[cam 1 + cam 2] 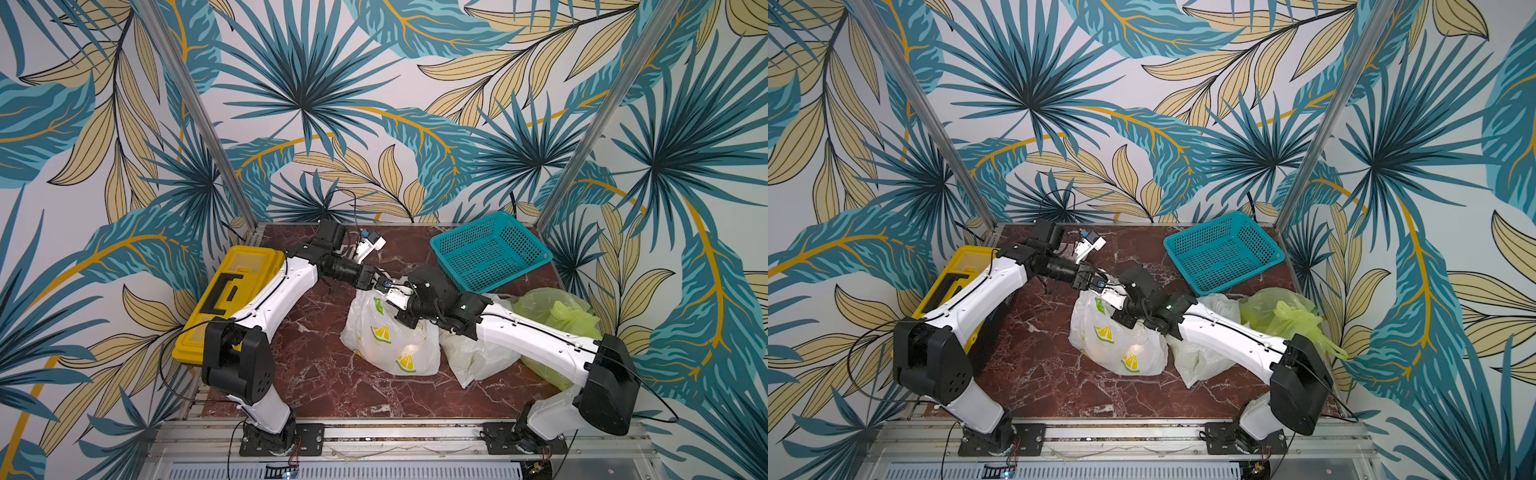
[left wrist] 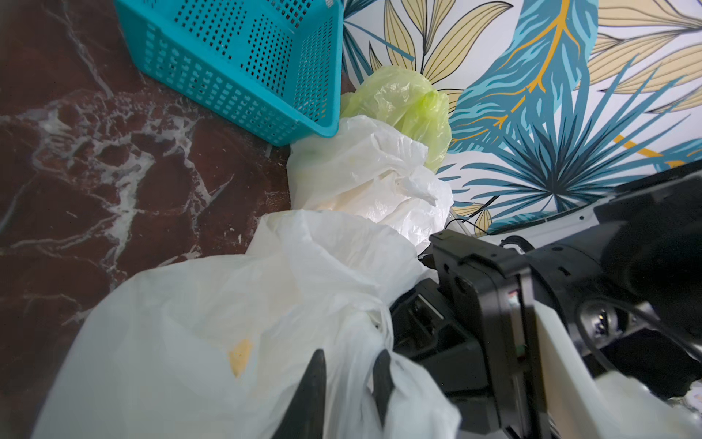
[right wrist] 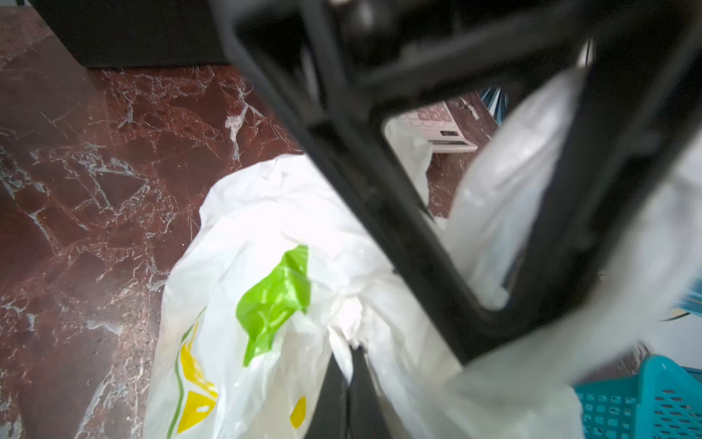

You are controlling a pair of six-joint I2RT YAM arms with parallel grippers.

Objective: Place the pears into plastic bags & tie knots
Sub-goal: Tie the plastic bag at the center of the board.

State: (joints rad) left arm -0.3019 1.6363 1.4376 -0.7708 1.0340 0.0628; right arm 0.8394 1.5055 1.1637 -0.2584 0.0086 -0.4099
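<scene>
left end effector (image 2: 348, 366): black fingers parted, white handle plastic lying between them | right end effector (image 3: 350, 365): clamped on bunched neck of white crinkly lemon-print plastic bag (image 1: 390, 336) | that bag: mid red marble surface (image 1: 316, 374), touching second white plastic bag (image 1: 473, 353) | translucent light-green plastic bag (image 1: 548, 307): beside teal mesh basket (image 1: 490, 249)

Teal mesh basket (image 1: 492, 253), yellow case (image 1: 232, 270), marble tabletop (image 1: 324, 374), leaf-print walls (image 1: 374, 104)

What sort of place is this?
Probably a robot test booth, not a shop: a left arm and right arm bolted to a metal rail, a marble-look tabletop, leaf-print wall panels closing it in.
</scene>
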